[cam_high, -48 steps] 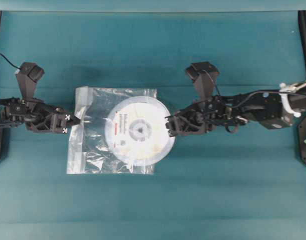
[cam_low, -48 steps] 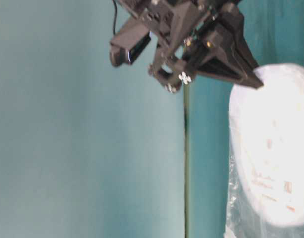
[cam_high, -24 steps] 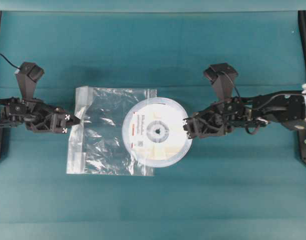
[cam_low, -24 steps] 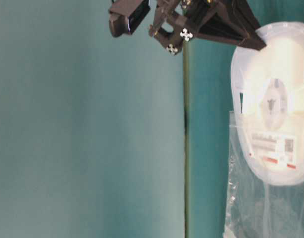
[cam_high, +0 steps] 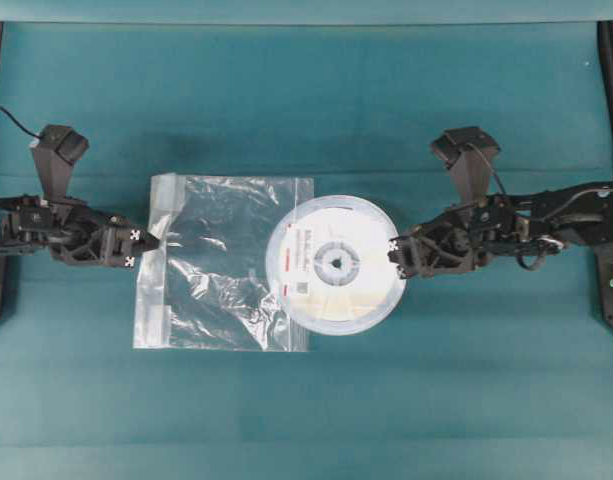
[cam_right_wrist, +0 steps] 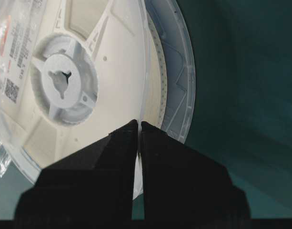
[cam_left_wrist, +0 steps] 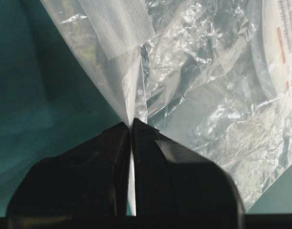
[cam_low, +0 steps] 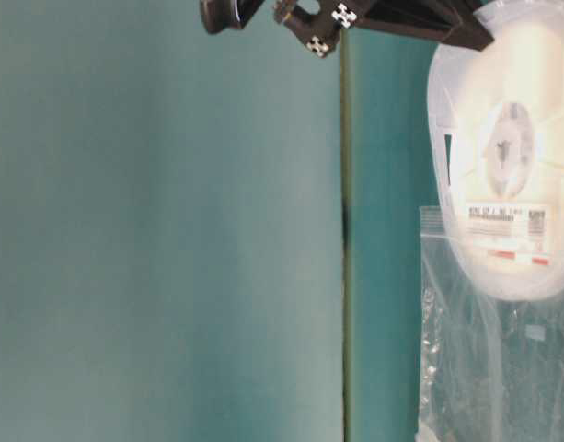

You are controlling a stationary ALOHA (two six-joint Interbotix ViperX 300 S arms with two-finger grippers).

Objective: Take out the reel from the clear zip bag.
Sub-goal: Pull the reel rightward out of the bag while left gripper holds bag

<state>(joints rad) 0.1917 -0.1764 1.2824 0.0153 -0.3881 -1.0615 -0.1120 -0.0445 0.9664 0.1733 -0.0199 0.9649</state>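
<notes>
Reel label, print too small to read

On reel (cam_high: 334, 264), white label (cam_low: 505, 221): rows of dark print, illegible; a square code at one end (cam_right_wrist: 11, 89); red bar under it (cam_low: 513, 257). No other text or brand legible anywhere.

1. You see the clear zip bag (cam_high: 211, 262): thin transparent plastic film, crinkled and glossy, with a whitish, finely ribbed zip strip (cam_left_wrist: 118, 29).
2. Your reel (cam_high: 336, 265) is smooth, pale moulded plastic with a paper label (cam_low: 505, 219).
3. Both grippers' fingers (cam_right_wrist: 112, 171) look matt black plastic.
4. The table (cam_high: 306, 100) is matt teal.
</notes>
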